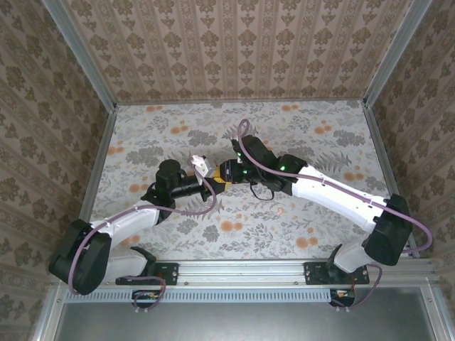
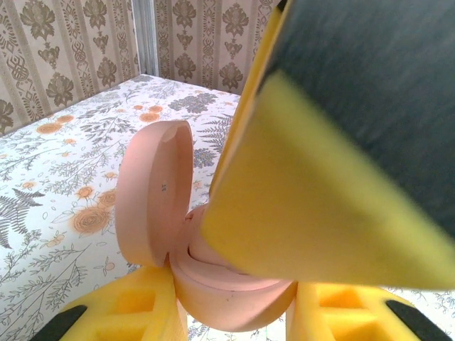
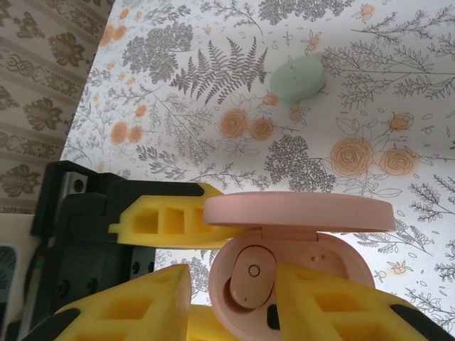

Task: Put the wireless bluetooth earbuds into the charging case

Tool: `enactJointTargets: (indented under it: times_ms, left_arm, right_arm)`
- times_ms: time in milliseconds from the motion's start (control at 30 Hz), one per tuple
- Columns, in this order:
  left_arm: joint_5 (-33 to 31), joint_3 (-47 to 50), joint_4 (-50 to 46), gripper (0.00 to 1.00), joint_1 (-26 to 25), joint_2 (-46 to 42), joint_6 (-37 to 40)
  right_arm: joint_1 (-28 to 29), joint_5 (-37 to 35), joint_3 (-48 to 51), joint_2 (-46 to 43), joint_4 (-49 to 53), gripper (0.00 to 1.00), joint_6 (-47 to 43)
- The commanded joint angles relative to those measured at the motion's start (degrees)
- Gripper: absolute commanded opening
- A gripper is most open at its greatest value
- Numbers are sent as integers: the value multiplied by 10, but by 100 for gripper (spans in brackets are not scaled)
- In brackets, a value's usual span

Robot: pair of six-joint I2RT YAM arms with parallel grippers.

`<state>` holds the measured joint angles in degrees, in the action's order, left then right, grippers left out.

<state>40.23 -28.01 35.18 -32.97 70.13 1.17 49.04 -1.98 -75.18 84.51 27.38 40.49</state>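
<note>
A pink charging case [image 3: 334,259] with its lid [image 3: 298,212] swung open is held above the table; my left gripper [image 2: 234,302] is shut on its base [image 2: 227,295]. One pink earbud [image 3: 249,273] sits in the case's left socket. My right gripper [image 3: 231,284] hovers over the open case, jaws apart, and the earbud lies between the fingers [image 3: 142,302] without touching the left one. From above, both grippers [image 1: 206,170] [image 1: 226,172] meet at the table's middle. Another small pink earbud [image 1: 282,210] lies on the cloth under the right arm.
A closed mint-green case [image 3: 298,78] lies on the floral cloth [image 3: 213,85] beyond the pink one. Patterned walls [image 1: 242,50] enclose the table on three sides.
</note>
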Motion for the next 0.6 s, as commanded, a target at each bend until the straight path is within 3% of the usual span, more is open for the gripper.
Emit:
enactJointTargets:
  times_ms: [0, 267, 567]
  left_arm:
    - [1, -3, 9, 18, -3, -12, 13]
    - [1, 0, 15, 18, 1, -20, 15]
    - [38, 6, 65, 18, 2, -15, 3]
  right_arm:
    - [4, 2, -14, -39, 13, 38, 4]
    - [-26, 26, -15, -102, 62, 38, -13]
    - [-172, 79, 117, -184, 129, 38, 11]
